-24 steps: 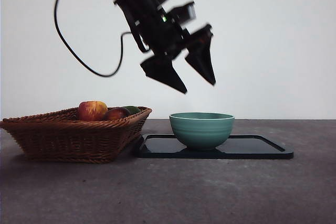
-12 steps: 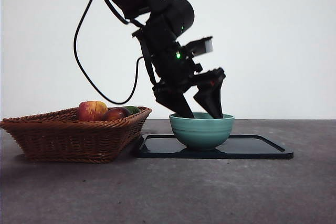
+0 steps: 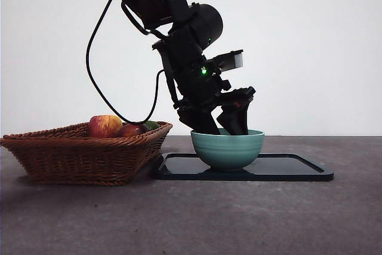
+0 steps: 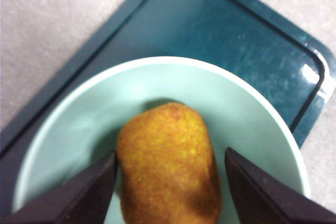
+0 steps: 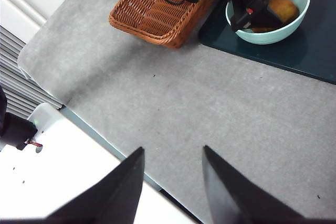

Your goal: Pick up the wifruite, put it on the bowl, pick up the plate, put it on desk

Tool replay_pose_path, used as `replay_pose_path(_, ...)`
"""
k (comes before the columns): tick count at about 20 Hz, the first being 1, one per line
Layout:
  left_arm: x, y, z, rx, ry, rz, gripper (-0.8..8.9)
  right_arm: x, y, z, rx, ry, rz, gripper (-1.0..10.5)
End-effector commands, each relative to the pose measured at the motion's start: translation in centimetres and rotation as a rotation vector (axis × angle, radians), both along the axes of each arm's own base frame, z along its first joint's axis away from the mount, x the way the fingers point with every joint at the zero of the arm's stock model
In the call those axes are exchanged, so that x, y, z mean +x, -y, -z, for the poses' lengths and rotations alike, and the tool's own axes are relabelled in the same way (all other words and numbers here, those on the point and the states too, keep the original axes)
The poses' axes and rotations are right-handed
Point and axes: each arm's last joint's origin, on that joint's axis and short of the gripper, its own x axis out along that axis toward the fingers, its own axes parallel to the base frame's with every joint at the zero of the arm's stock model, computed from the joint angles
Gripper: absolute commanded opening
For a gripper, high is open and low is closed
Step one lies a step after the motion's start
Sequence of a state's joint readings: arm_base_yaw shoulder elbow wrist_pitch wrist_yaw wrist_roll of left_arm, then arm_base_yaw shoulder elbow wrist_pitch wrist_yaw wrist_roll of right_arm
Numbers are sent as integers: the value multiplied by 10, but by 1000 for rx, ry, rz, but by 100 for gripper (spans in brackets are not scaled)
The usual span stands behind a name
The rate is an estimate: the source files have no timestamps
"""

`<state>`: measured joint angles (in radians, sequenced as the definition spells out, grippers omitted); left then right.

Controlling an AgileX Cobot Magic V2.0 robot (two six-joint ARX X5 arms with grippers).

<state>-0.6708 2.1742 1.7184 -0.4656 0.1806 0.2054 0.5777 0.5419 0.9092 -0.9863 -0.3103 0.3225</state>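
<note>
Spread wide inside the bowl point(image 3: 227, 147) on the plate point(image 3: 298, 170), left gripper point(image 4: 168, 182) flanking the wifruite point(image 4: 168, 163) on the bowl's floor; risks nudging the bowl if withdrawn crookedly; right gripper point(image 5: 170, 182) parted, waiting.

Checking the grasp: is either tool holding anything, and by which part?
Nothing is held. The left tool straddles the oval brown fruit in the mint-green bowl, jaws apart; the right tool is open.

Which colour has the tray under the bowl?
The flat rectangular glossy tray is dark teal, seen best in the left wrist view.
</note>
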Motion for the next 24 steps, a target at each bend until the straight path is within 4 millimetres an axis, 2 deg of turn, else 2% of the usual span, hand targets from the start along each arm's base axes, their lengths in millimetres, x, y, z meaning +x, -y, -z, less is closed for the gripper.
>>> replay_pose_path(1,1,11,9,12,4,28,307,-1,0,-5,14,11,0,176)
replay_pose_path(3,-1,13,9,15,1,34,305,-1,0,-5,14,11,0,176)
replay_pose_path(6,-2,14,8,13,3,36,222,-1,0,-5,12,12,-1,176)
replay_pose_path(8,-1,14,5,10,6,35,213,-1,0,-5,14,15,-1,176)
replay_pose_path(11,-2,12,-7,-7,22,28,213,-3,1,-6,16,22,2,176)
replay_pose_path(13,-3,9,-23,-30,31,8,214,-4,3,-6,12,33,15,176)
replay_pose_path(16,-11,0,-59,-81,58,-23,214,-5,3,-6,16,40,14,176)
replay_pose_path(19,-26,-15,-107,-156,102,-57,214,-5,3,-6,16,40,14,176)
replay_pose_path(22,-52,-37,-159,-232,126,-99,214,-5,3,-7,15,43,13,176)
replay_pose_path(24,-73,-59,-192,-281,128,-145,214,-5,3,-7,12,47,11,176)
